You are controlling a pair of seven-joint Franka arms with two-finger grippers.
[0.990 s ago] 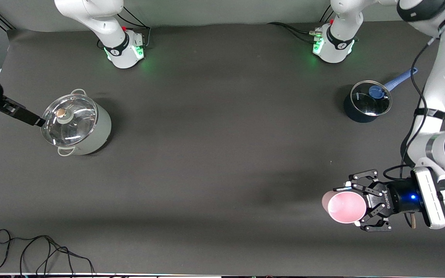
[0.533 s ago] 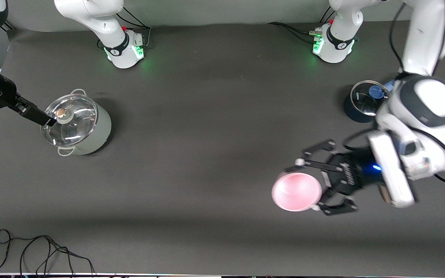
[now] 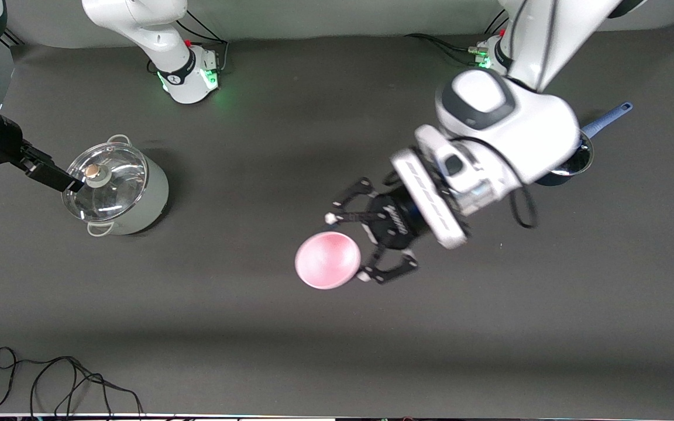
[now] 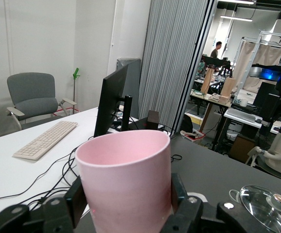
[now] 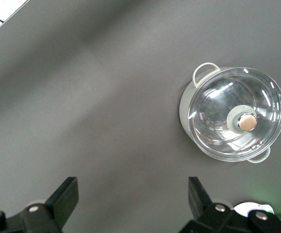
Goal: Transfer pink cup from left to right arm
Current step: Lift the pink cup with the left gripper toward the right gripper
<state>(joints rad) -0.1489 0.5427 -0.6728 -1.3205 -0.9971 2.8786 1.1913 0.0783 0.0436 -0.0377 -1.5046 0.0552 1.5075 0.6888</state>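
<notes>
Dark table matting is spanned by the left pincer (image 3: 356,248), clamped on the pink cup (image 3: 327,260) above mid-table with its mouth turned toward the front camera, while the right pincer (image 3: 59,180), spread open, is held well apart over the lidded pot (image 3: 116,189).

Overhead front camera; both wrist cameras share the pot (image 3: 116,190).

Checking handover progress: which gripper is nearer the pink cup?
Left. The left gripper is shut on the pink cup above mid-table; the right gripper, open, hangs over the steel pot.
</notes>
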